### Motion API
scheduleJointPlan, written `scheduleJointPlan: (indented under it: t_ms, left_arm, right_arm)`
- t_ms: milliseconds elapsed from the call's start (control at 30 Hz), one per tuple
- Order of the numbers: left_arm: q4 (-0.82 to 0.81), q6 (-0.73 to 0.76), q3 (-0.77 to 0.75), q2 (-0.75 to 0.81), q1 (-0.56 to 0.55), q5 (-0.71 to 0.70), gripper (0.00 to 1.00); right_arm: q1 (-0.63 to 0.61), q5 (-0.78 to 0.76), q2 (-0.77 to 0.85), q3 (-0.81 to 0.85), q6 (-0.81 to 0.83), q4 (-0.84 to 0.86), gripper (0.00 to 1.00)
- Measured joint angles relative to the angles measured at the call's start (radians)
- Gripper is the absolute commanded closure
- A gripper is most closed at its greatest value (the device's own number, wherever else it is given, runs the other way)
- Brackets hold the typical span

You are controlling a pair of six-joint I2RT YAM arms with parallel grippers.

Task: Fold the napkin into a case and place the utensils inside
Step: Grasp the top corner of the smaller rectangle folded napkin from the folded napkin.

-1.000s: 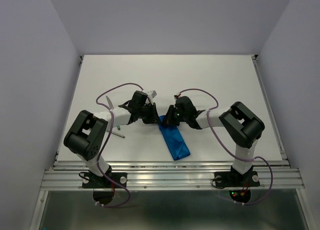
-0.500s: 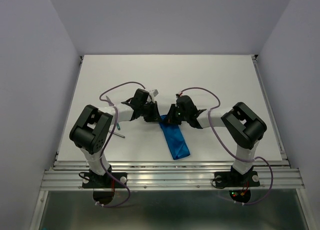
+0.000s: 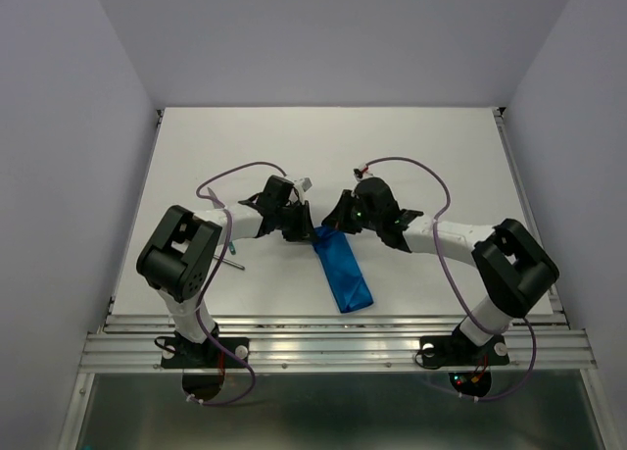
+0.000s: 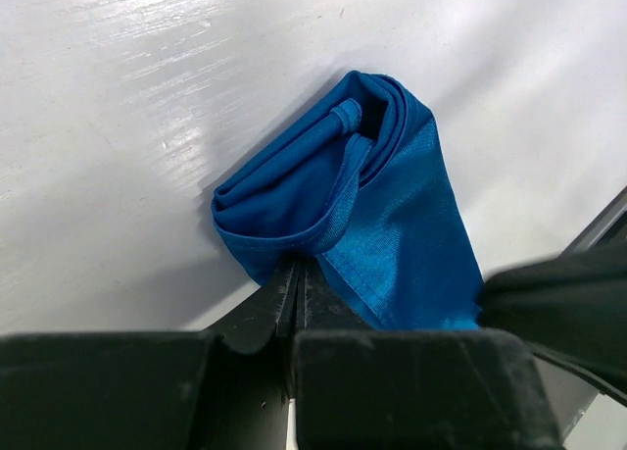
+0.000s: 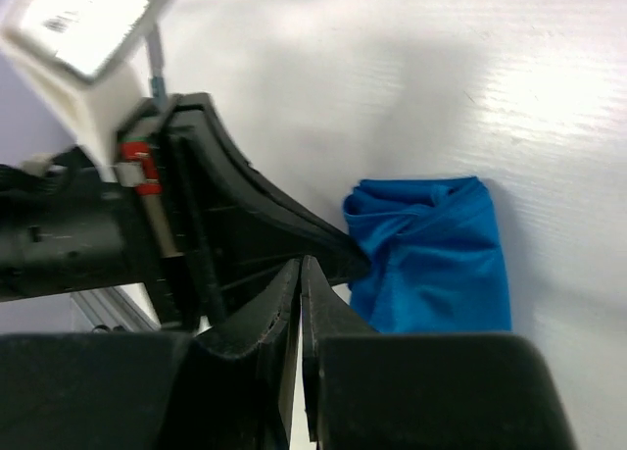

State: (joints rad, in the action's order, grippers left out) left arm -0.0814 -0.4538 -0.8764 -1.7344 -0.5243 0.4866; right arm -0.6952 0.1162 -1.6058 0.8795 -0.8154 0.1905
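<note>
The napkin (image 3: 342, 270) is a narrow bright blue packet, the case, slanting from the table's middle toward the near edge. My left gripper (image 3: 300, 231) is at its far end, jaws shut and pinching the cloth's hem (image 4: 294, 249); the layers (image 4: 364, 166) bulge open there. My right gripper (image 3: 339, 218) hovers just beyond that same end, shut on nothing, with the napkin (image 5: 431, 264) to the right of its fingertips (image 5: 301, 263). Of the utensils, a slim grey metal one (image 3: 233, 263) lies left of the napkin beside the left arm, with a teal bit (image 3: 233, 246) peeking out above it.
The left gripper's black finger (image 5: 294, 225) and white wrist block (image 5: 93, 28) fill the left of the right wrist view, close to my right fingers. A metal rail (image 3: 333, 327) runs along the near table edge. Purple cables (image 3: 235, 173) loop above both arms.
The right arm has swung outward to the right and its gripper has drawn back from the napkin's far end. The left gripper stays at the cloth, hardly moved.
</note>
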Motion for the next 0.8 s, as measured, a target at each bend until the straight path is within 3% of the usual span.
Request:
scheduleJointPlan:
  t_ms: [467, 800]
  left_arm:
    - [0.032, 0.005, 0.0, 0.016, 0.0, 0.009, 0.97]
    - [0.072, 0.012, -0.037, 0.082, 0.0, -0.002, 0.97]
  right_arm:
    - [0.002, 0.034, -0.193, -0.02, 0.005, 0.026, 0.93]
    - [0.0, 0.033, -0.188, -0.026, 0.008, 0.039, 0.92]
